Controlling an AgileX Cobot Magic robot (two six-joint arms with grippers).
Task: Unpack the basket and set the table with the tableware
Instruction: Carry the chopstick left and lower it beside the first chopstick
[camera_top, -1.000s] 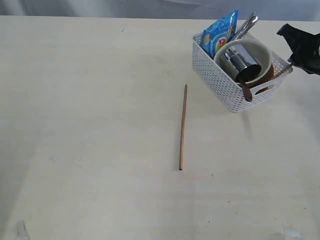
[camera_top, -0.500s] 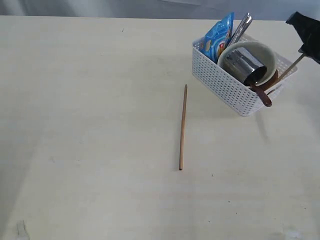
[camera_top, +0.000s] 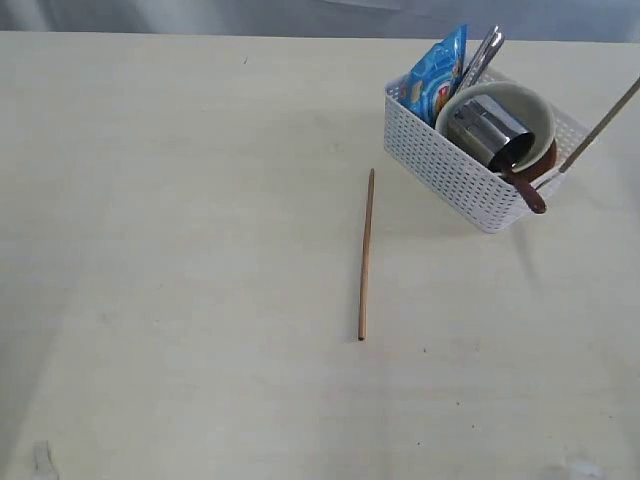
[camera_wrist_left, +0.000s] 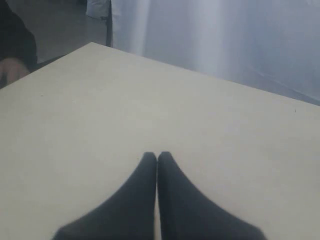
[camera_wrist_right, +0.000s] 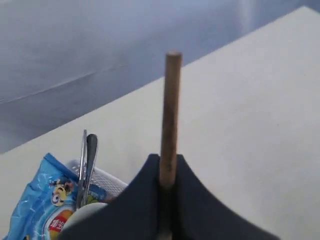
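1. Over at the right side of the table (camera_top: 200, 250), my right gripper (camera_wrist_right: 167, 172) is clenched on a wooden chopstick (camera_wrist_right: 170, 110), which pokes out past my fingertips.
2. Seen from the exterior view, that stick slants from the near right corner of the basket (camera_top: 440, 160) up to the frame edge (my arm is out of shot).
3. Inside the white basket, a steel cup (camera_top: 487, 128) lies tilted in a cream bowl (camera_top: 535, 105). A reddish-brown spoon (camera_top: 525, 190) hangs over the rim, and a blue snack bag (camera_top: 437, 72) and steel cutlery (camera_top: 482, 55) stand at the far end.
4. Left of the basket and apart from it, the other chopstick (camera_top: 366, 255) lies flat on the table.
5. My left gripper (camera_wrist_left: 157, 157) is pressed shut on nothing, above the tabletop.
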